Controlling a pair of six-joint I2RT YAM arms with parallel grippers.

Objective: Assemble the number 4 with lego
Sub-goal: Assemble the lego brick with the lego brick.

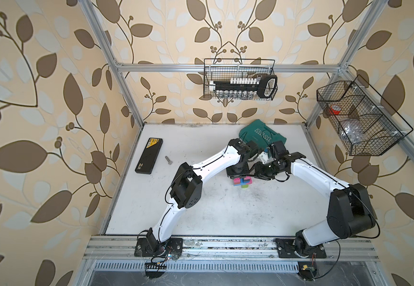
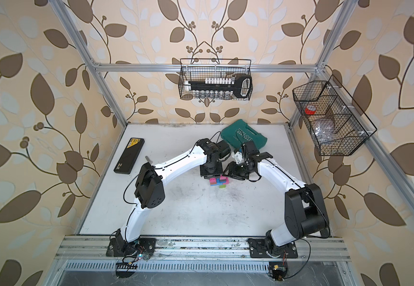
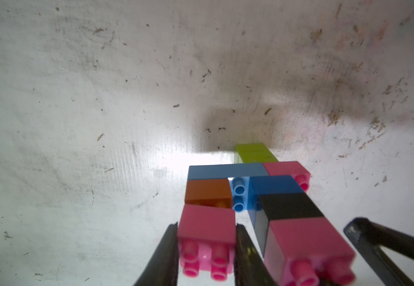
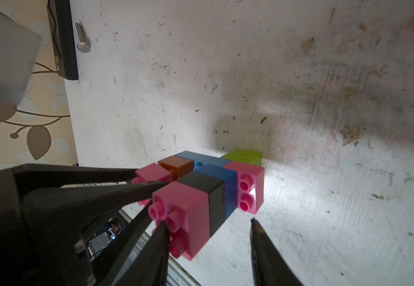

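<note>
Nearest us, low in the left wrist view, the left gripper [image 3: 206, 225] pinches a pink studded plastic brick [image 3: 207, 234], its fingers cut off at the bottom edge. It ends one arm of the number 4 [image 3: 248, 188], a flat pink, orange, blue, black and lime-green figure over the scuffed white table [image 3: 77, 99]; whether it rests there we cannot tell. The right gripper [image 4: 207, 222] straddles the neighbouring pink end, jaws parted, holding nothing. In both top views, right of centre, the robot arms [image 1: 216, 158] hide much of it and part of the teal plastic tool case [image 1: 260, 132] behind.
</note>
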